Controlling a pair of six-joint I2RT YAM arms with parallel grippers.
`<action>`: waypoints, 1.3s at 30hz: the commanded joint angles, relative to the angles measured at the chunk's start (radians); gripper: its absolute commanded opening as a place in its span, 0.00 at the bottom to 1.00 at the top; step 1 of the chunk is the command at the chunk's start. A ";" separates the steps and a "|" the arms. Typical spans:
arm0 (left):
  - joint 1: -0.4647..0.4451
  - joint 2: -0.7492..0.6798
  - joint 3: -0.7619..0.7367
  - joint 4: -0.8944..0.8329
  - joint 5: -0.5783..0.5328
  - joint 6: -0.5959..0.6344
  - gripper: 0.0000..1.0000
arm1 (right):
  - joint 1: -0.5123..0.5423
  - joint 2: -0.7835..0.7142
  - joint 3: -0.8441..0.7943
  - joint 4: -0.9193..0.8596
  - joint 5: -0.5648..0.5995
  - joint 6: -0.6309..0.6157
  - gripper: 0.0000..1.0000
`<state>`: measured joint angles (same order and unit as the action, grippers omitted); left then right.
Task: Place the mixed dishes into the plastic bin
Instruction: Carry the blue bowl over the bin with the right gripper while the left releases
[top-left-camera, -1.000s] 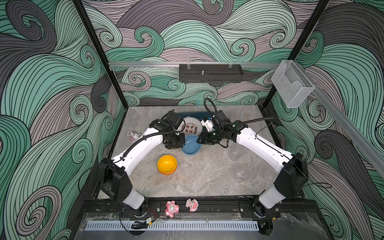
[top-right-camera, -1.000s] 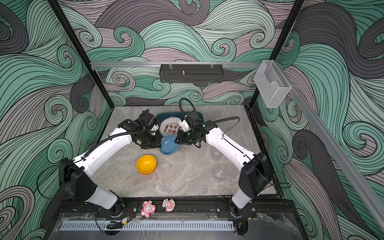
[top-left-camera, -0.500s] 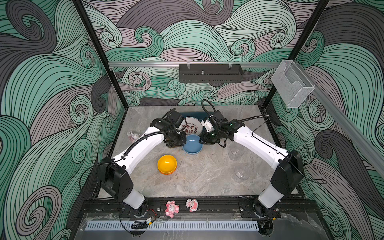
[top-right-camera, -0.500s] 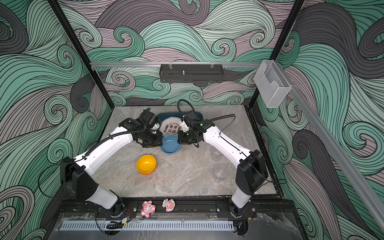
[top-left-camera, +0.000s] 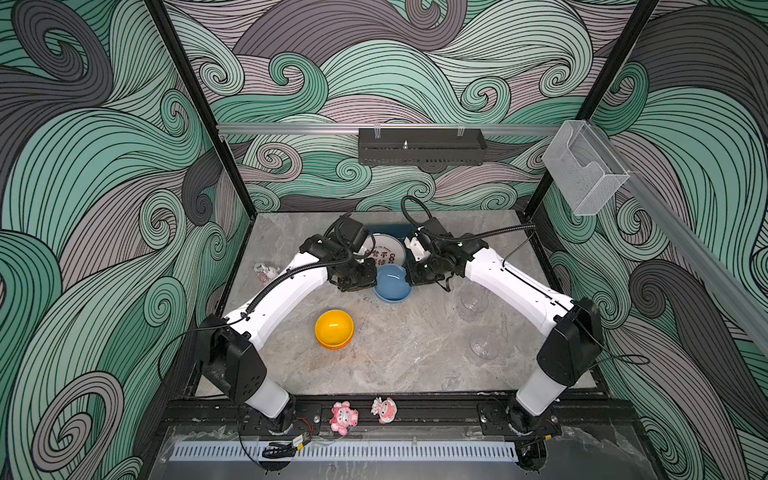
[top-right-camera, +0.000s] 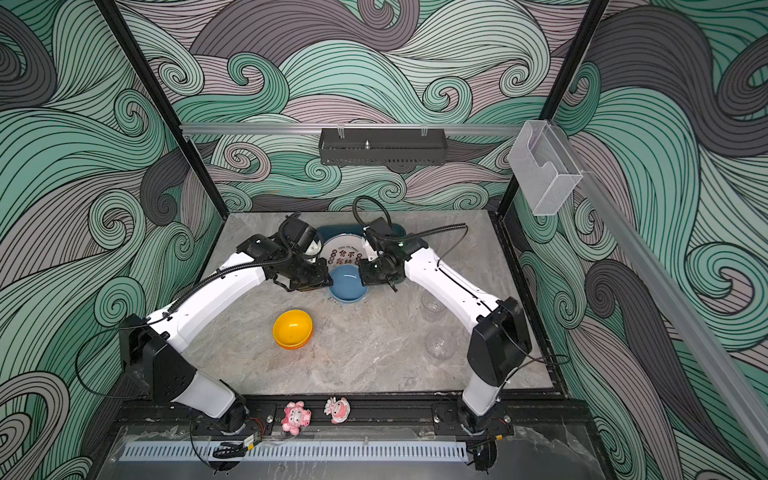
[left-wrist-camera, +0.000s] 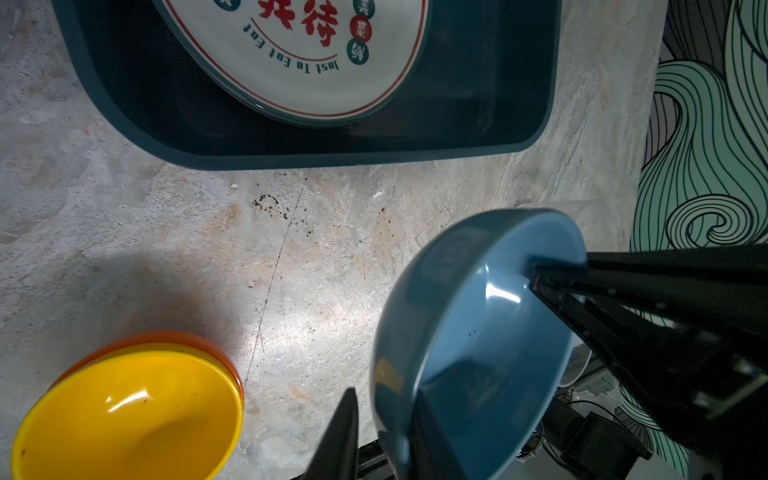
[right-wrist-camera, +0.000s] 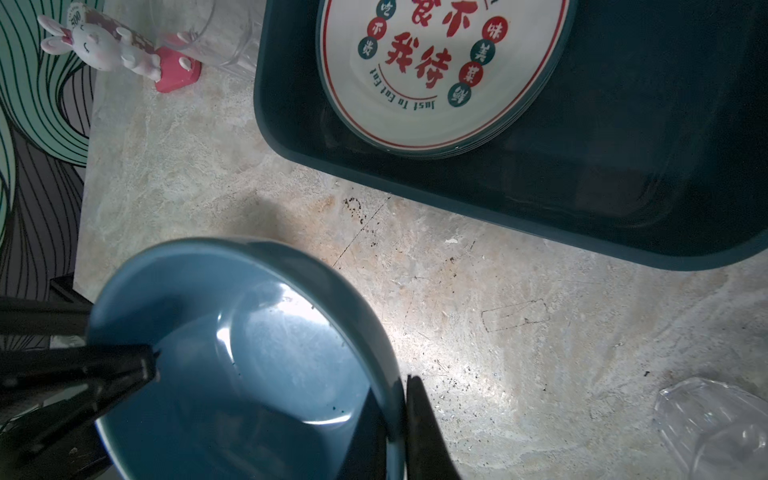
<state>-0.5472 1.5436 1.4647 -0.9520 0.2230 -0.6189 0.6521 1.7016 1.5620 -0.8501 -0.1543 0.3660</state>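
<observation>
A blue bowl (top-left-camera: 392, 282) (top-right-camera: 348, 282) hangs tilted well above the table, in front of the dark teal plastic bin (top-left-camera: 395, 228) (left-wrist-camera: 374, 160) (right-wrist-camera: 540, 232). My right gripper (top-left-camera: 411, 276) (right-wrist-camera: 395, 386) is shut on the bowl's right rim. My left gripper (top-left-camera: 371, 279) (left-wrist-camera: 384, 395) straddles the opposite rim, open, with a gap between its outer finger and the bowl wall. White lettered plates (top-left-camera: 384, 249) (right-wrist-camera: 436, 83) lie stacked in the bin. A yellow bowl (top-left-camera: 333, 326) (left-wrist-camera: 129, 415) sits nested in an orange one on the table.
Two clear glasses (top-left-camera: 473, 299) (top-left-camera: 483, 347) stand at the right, by my right arm. A third glass (right-wrist-camera: 224, 37) and a bunny figurine (right-wrist-camera: 104, 45) stand left of the bin. Two pink figurines (top-left-camera: 344, 417) sit on the front rail.
My right gripper has closed on the blue bowl's rim. My left gripper's jaws have parted from that bowl. The bowl has shifted slightly right, toward the bin.
</observation>
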 joint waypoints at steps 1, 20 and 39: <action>-0.004 -0.041 -0.005 -0.054 -0.014 0.001 0.26 | -0.023 0.007 0.053 -0.016 0.085 -0.027 0.02; 0.017 -0.153 -0.129 -0.027 -0.034 -0.010 0.55 | -0.077 0.147 0.169 -0.074 0.244 -0.073 0.02; 0.092 -0.336 -0.362 0.014 -0.072 -0.047 0.56 | -0.231 0.429 0.508 -0.141 0.246 -0.069 0.02</action>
<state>-0.4690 1.2324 1.1030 -0.9302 0.1711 -0.6479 0.4389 2.0911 2.0068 -0.9550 0.0826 0.2947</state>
